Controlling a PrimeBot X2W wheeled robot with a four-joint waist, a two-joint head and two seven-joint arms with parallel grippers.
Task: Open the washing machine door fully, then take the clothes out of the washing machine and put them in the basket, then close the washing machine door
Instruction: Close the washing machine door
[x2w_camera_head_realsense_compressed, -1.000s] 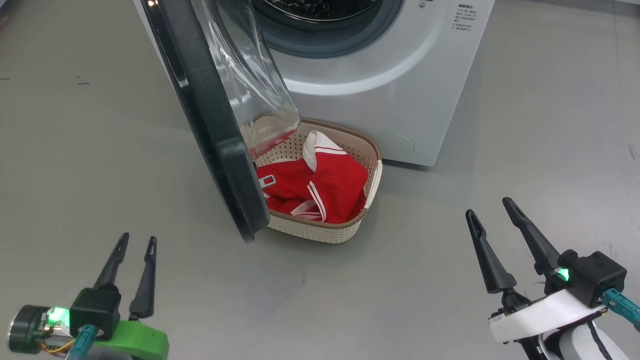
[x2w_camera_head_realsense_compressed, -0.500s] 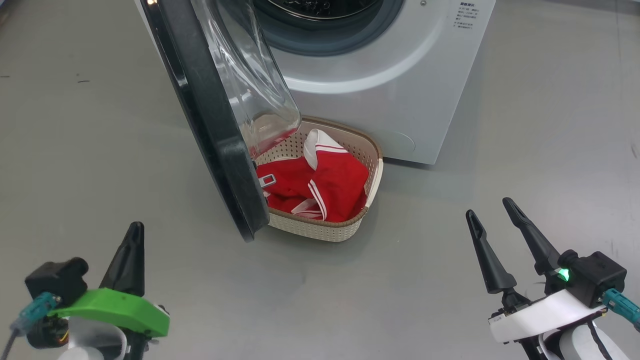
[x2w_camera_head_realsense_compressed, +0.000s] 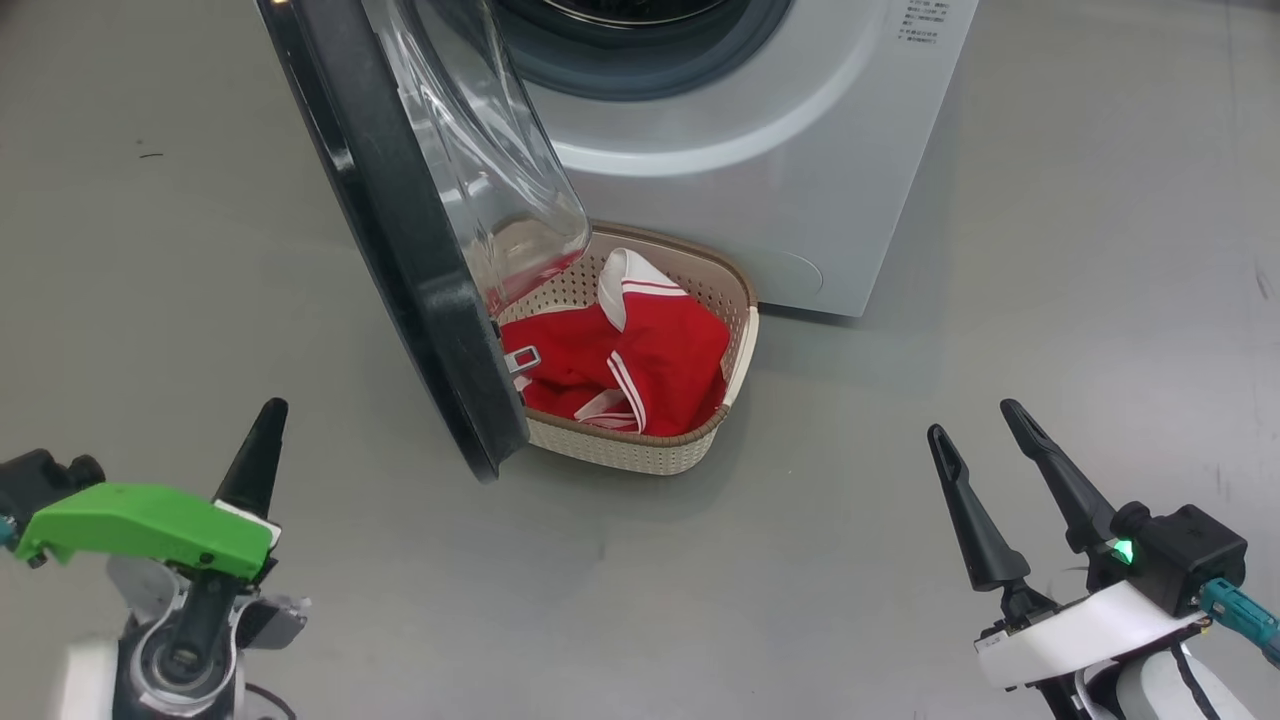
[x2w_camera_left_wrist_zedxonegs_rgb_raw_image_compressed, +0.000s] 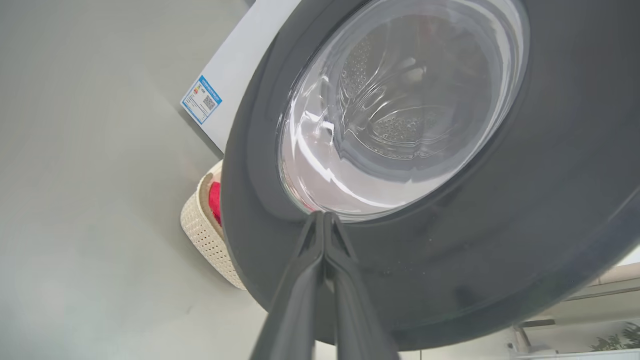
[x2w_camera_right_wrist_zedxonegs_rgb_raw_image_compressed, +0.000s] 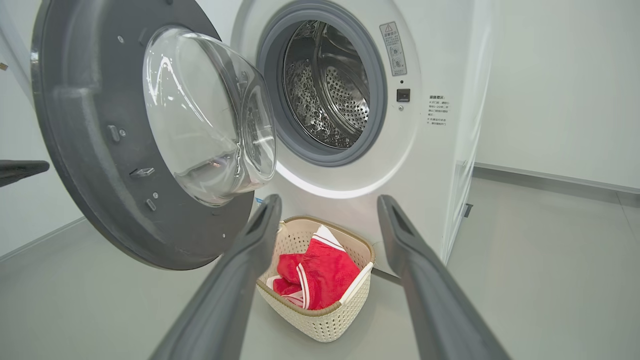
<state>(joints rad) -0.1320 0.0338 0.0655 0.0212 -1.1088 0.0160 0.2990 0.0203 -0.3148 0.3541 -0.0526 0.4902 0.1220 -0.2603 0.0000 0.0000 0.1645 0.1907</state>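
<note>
Our left tool (x2w_camera_left_wrist_zedxonegs_rgb_raw_image_compressed: 324, 216) is pressed together before the open washing machine door (x2w_camera_left_wrist_zedxonegs_rgb_raw_image_compressed: 500, 225); our right tool (x2w_camera_head_realsense_compressed: 972, 418) is spread, the basket (x2w_camera_right_wrist_zedxonegs_rgb_raw_image_compressed: 320, 325) holding clothes (x2w_camera_right_wrist_zedxonegs_rgb_raw_image_compressed: 325, 275) beyond it.

The left gripper (x2w_camera_left_wrist_zedxonegs_rgb_raw_image_compressed: 323, 216) has two long, tapering dark grey fingers (x2w_camera_left_wrist_zedxonegs_rgb_raw_image_compressed: 299, 285), a bright green plastic bracket (x2w_camera_head_realsense_compressed: 140, 522) and a silvery round joint (x2w_camera_head_realsense_compressed: 172, 658). The right gripper (x2w_camera_head_realsense_compressed: 972, 420), with matching fingers, has a white collar (x2w_camera_head_realsense_compressed: 1085, 628), a black box (x2w_camera_head_realsense_compressed: 1195, 548) with a green light (x2w_camera_head_realsense_compressed: 1126, 550), and a teal cable plug (x2w_camera_head_realsense_compressed: 1232, 608).
</note>
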